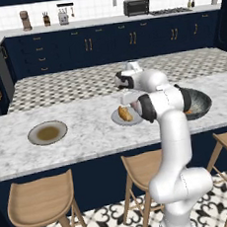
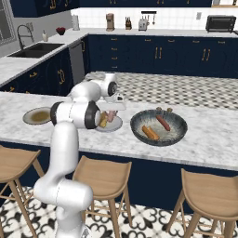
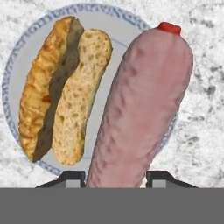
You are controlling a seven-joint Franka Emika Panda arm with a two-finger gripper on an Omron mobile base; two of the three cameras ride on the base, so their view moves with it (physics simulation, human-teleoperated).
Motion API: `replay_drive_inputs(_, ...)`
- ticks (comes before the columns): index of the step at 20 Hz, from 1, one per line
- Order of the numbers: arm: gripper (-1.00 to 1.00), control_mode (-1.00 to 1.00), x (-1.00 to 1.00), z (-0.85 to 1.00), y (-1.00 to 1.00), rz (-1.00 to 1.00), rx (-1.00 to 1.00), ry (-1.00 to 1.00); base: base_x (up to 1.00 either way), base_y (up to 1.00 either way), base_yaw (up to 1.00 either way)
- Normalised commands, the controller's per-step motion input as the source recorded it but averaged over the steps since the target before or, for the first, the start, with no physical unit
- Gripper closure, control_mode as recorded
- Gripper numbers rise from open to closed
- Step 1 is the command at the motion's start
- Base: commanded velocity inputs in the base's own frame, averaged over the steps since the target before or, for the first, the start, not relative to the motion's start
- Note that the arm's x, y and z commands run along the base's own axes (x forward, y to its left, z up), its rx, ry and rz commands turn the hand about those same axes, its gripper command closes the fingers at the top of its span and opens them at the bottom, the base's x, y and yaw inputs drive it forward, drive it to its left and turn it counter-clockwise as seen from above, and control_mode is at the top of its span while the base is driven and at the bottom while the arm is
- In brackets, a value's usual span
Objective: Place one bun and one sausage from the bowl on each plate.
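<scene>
Looking from the left base camera, you see the light grey plate (image 1: pixel 117 118) on the marble counter (image 1: pixel 88 133), with a golden-orange bun (image 1: pixel 125 113) lying on it. The arm's elbow covers the plate's right edge, and the gripper itself is hidden behind the arm, so you cannot judge the fingers here. At nine o'clock from that plate, well apart, sits the brown-centred plate (image 1: pixel 47 133), bare. At three o'clock the dark bowl (image 1: pixel 202 102) pokes out from behind the forearm, a spot of orange showing at its near rim. Three wooden stools (image 1: pixel 41 202) line the counter's near side.

From the right base camera, you see the gripper (image 2: pixel 110 116) low over the light grey plate, closed on a pinkish sausage (image 2: pixel 111 115); the bun sits just beside it at nine o'clock, half masked by the dark elbow joint. The bowl stands just beside the plate at three o'clock, holding one more bun (image 2: pixel 149 132) and one more sausage (image 2: pixel 162 122), apart from each other. The other plate lies at nine o'clock past the arm.

Through the hand camera, you see both fingertips (image 3: pixel 70 178) clamped on the sausage's lower end. The sausage is pale pink with a red cap and runs up toward one o'clock, over the plate's right rim. The split bun lies at ten o'clock, crust left, crumb right. Whether the sausage touches the plate you cannot tell.
</scene>
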Motion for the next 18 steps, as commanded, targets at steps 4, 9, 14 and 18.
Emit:
replay_drive_inputs(4,1.0,-1.0,0.45,-0.31,0.0,-0.02,0.02,0.1,0.0,0.0,0.0)
replay_drive_inputs(9,1.0,-1.0,0.15,-0.32,0.02,-0.02,0.0,0.01,0.0,0.0,0.0)
replay_drive_inputs(14,-1.0,-1.0,0.17,-0.31,0.05,0.0,0.0,-0.02,0.0,0.0,0.0)
replay_drive_inputs(18,-1.0,-1.0,0.0,-0.21,0.01,0.0,0.0,0.01,0.0,0.0,0.0)
